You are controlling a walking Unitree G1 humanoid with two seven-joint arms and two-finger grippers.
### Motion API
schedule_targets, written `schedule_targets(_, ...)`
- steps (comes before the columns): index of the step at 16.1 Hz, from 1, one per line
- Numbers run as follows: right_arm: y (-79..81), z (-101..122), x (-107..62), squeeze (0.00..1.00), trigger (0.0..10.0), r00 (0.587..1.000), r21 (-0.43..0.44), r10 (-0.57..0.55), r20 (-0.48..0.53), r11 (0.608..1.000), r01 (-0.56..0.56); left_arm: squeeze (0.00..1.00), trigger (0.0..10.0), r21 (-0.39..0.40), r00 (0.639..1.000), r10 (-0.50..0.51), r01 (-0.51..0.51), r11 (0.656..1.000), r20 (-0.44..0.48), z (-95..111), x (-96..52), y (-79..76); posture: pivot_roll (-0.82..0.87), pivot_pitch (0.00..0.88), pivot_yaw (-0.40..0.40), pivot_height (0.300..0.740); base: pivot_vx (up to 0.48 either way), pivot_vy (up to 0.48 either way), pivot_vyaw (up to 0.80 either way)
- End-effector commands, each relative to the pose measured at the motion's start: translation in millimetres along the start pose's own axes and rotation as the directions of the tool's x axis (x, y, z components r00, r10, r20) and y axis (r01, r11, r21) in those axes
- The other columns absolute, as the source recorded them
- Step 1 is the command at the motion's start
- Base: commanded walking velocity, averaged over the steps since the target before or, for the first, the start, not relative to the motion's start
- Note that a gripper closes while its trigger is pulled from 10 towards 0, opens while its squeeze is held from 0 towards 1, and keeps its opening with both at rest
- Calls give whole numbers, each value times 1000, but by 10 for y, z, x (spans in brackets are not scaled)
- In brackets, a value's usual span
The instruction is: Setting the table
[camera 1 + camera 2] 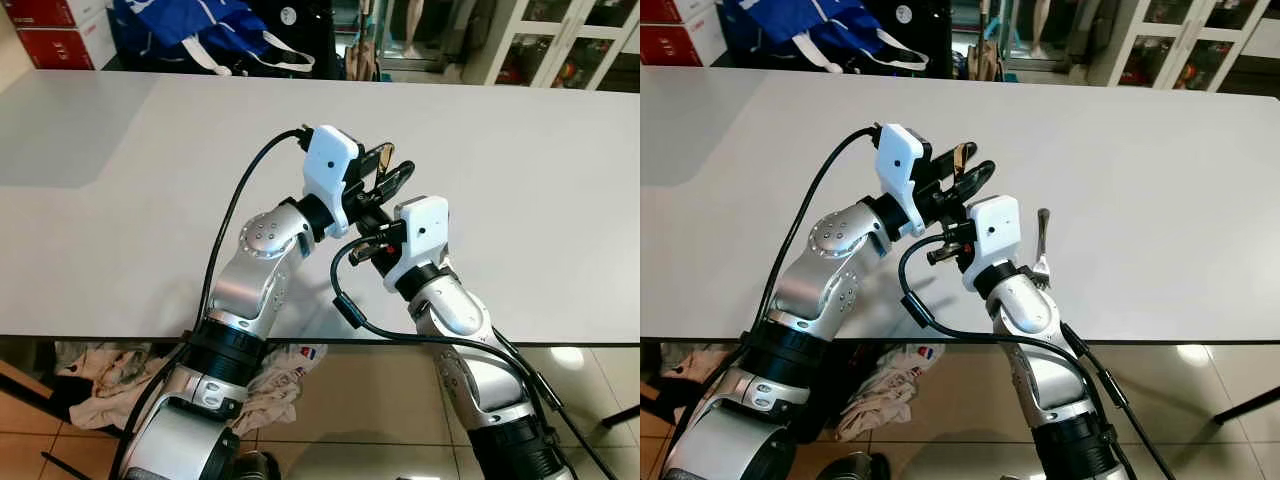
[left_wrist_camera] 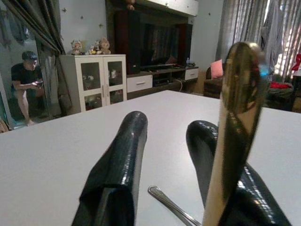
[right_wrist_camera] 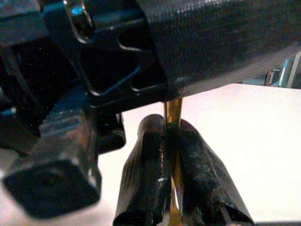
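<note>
Handover geometry decides the next move: the slim gold-coloured metal utensil stands between the two hands above the near middle of the plain white desk, its long axis roughly along the fingers that carry it and its rounded end pointing up and away from the robot.

The right hand has its two black fingers pressed together on the gold shaft; the right wrist view shows the thin strip squeezed in the gap between the pads, so this arm has the utensil.

The left hand sits directly above and touching-close to the right one. Its fingers are spread, and the gold handle rises between them, nearer one rather than pinched by the pair, so I judge it is not gripping anything.

The utensil looks narrow, flat and polished, with a brassy sheen and a widened tip; whether that tip is a spoon bowl or a plain handle end is too blurred to tell. It should be rigid and slippery, apt to pivot in a light pinch.

A silver metal piece of cutlery already lies flat on the desk just beside the right arm, its handle pointing away from the robot. The gold piece likely belongs near it.
</note>
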State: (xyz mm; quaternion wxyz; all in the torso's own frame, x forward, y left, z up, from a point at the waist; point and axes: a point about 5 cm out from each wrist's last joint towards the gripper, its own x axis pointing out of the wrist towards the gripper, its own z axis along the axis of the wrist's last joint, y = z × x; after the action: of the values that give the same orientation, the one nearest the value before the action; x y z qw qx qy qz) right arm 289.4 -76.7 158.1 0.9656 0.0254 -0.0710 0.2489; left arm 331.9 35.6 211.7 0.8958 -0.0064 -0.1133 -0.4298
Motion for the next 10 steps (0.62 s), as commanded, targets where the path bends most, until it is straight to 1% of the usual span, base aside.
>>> schedule_targets(1,-9,-30,-33,0,10000,1000,-12,-1,-15,1000,1,0,0,28,999,0,-1,1000,33,103,38,28,-28,39,9,740,0,0,0)
schedule_targets(6,-43,-66,-21,0,10000,999,-23,-18,-31,1000,18,0,0,22,998,-24,23,999,53,155,45,-7,-26,47,9,740,0,0,0)
schedule_targets(10,-103,-121,-31,0,10000,997,-43,-50,-53,998,48,0,0,35,994,-47,44,998,94,256,40,-23,-24,53,9,740,0,0,0)
